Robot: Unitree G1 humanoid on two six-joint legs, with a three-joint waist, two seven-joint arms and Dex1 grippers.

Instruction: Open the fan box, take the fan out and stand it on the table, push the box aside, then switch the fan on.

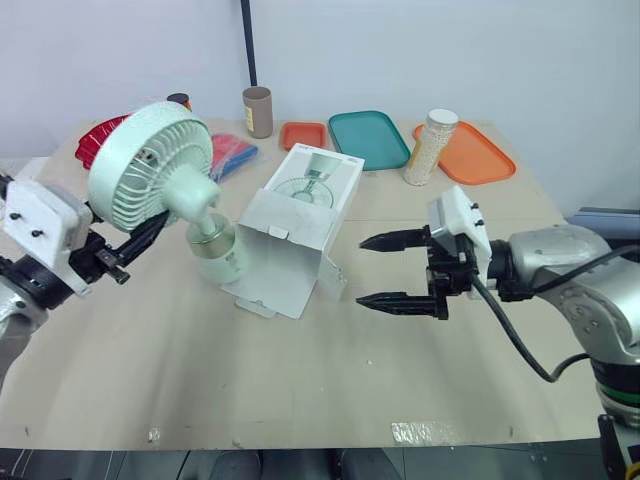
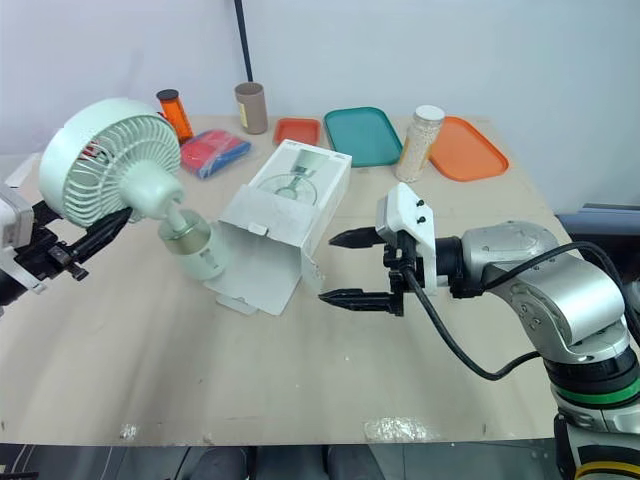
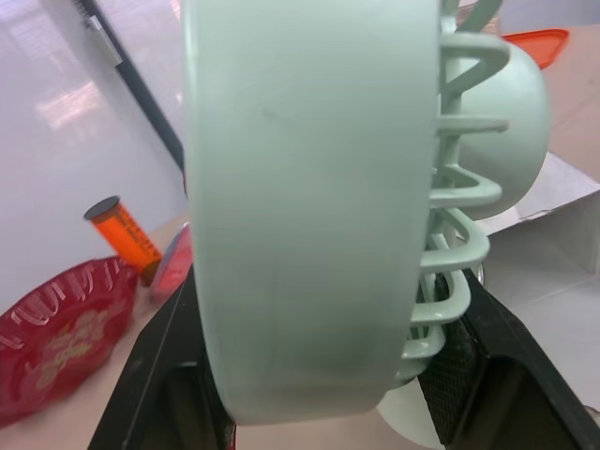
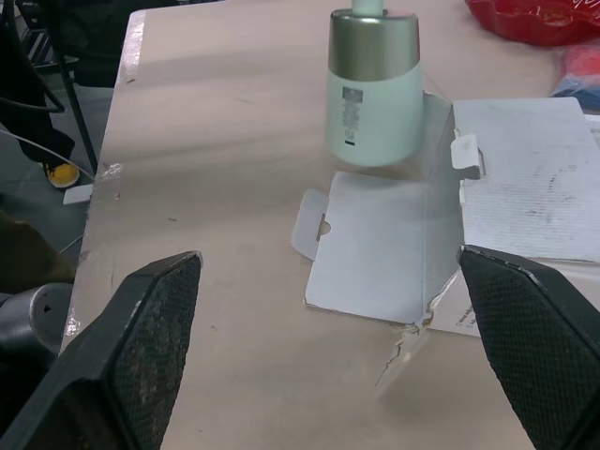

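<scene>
The left gripper (image 1: 150,228) is clenched across the round head of the fan (image 1: 150,175), holding it tilted in the air toward 10 o'clock on the table (image 1: 300,380), with the base just off the mouth of the open box (image 1: 295,240). On lowering, the hanging base may swing in the grip or clip a flap. The right gripper (image 1: 362,270), jaws spread and empty, hovers at the box's 3 o'clock. A teal tray (image 1: 368,138) and a bottle (image 1: 430,147) sit side by side at 1 o'clock.

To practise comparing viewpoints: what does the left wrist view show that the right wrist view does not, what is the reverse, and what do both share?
Left wrist view: the fan's ribbed head clamped in the left gripper, and an orange bottle. Right wrist view: the fan's base, the box's open flaps, and the right gripper open. Both: the fan, the white box, the red dish.
</scene>
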